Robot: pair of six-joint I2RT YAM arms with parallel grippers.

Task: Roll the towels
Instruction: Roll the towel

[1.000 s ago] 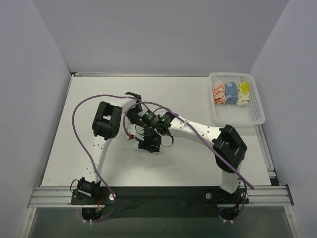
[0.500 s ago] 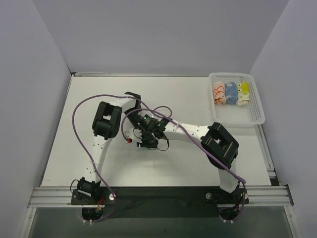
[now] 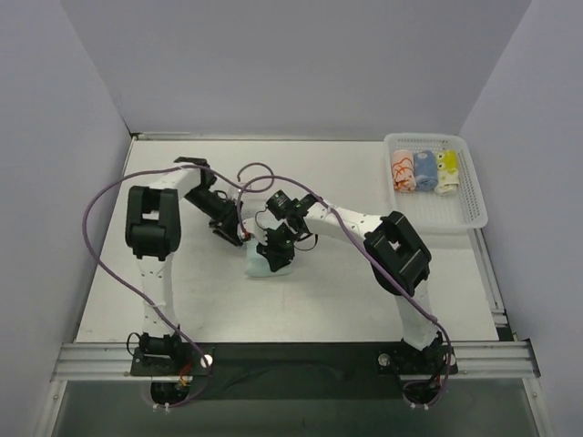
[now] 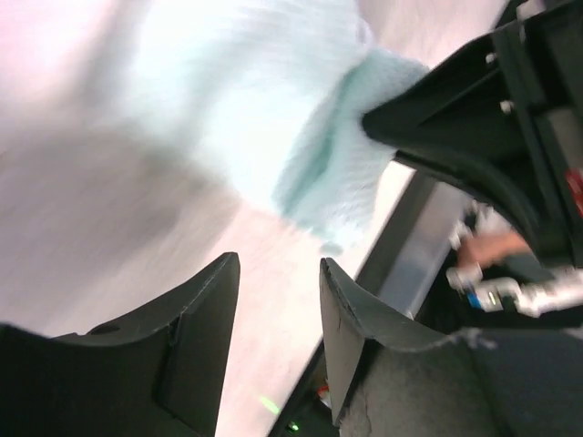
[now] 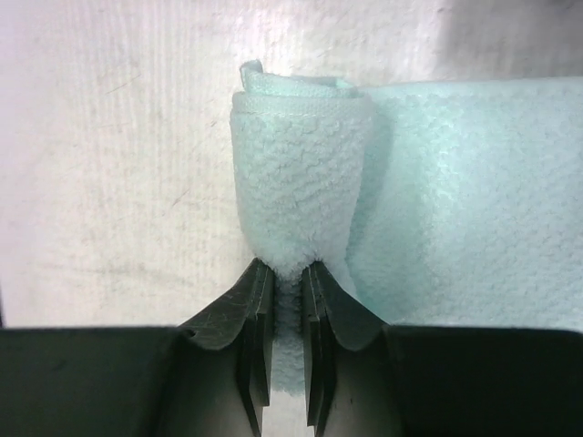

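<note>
The pale mint-green towel (image 3: pixel 258 267) lies near the table's middle, part rolled. In the right wrist view one end is a tight roll (image 5: pixel 296 173) and the rest lies flat to the right (image 5: pixel 474 200). My right gripper (image 5: pixel 290 269) is shut on the near end of the roll; from above it (image 3: pixel 273 255) sits over the towel. My left gripper (image 3: pixel 230 234) is just left of the towel, open and empty (image 4: pixel 279 264). The towel's edge (image 4: pixel 310 155) lies beyond its fingers. Three rolled towels, white-with-orange (image 3: pixel 403 170), blue (image 3: pixel 425 169) and yellow (image 3: pixel 446 171), lie in the basket.
The white slotted basket (image 3: pixel 469 205) stands at the back right of the table. Both arms reach towards the middle, with purple cables (image 3: pixel 100 196) looping off them. Grey walls close in the left, back and right sides.
The left arm has swung out to the left and its gripper has drawn back off the towel. The right gripper has shifted slightly, and the mint towel now shows below it.
</note>
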